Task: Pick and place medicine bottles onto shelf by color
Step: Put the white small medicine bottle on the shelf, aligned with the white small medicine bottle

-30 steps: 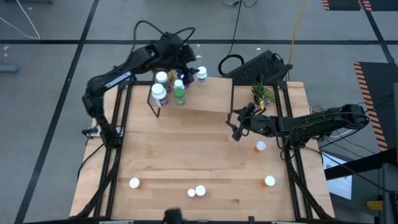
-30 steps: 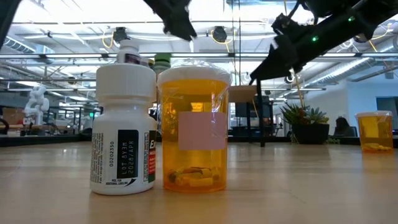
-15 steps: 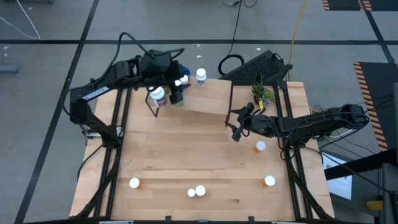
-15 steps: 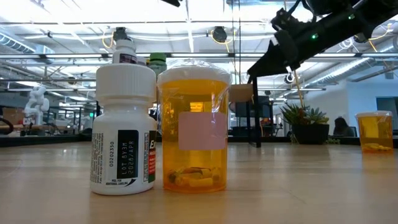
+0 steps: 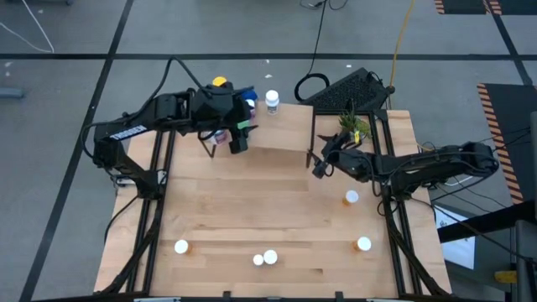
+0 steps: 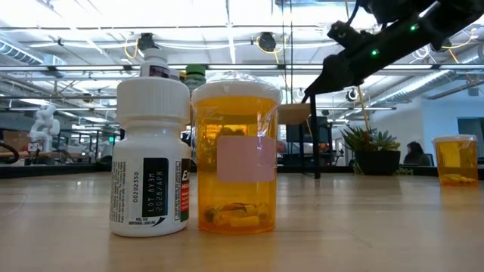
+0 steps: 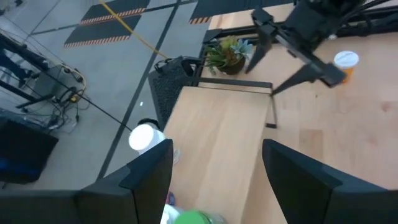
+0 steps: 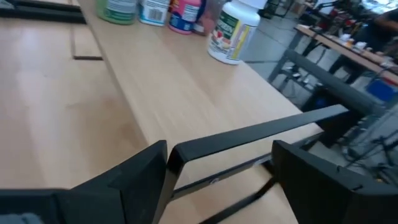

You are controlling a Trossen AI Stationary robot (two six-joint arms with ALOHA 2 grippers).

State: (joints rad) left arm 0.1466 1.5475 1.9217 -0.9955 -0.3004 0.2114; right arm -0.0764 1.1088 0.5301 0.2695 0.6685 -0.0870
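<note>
Fingers of the left tool (image 7: 214,186) stand spread and empty above the left end of the small raised light-wood shelf on thin dark legs (image 5: 277,138), upper middle of the high view, likely backing off from the cluster of bottles grouped there by colour: a green-capped bottle (image 7: 198,218) sits just beneath it. The right tool (image 5: 322,165), also spread with nothing between, hovers by the shelf's right end, near a small potted green plant (image 5: 355,126). Several white-capped orange pill bottles (image 5: 351,198) wait on the light-wood counter (image 5: 252,210), low in the frame.
</note>
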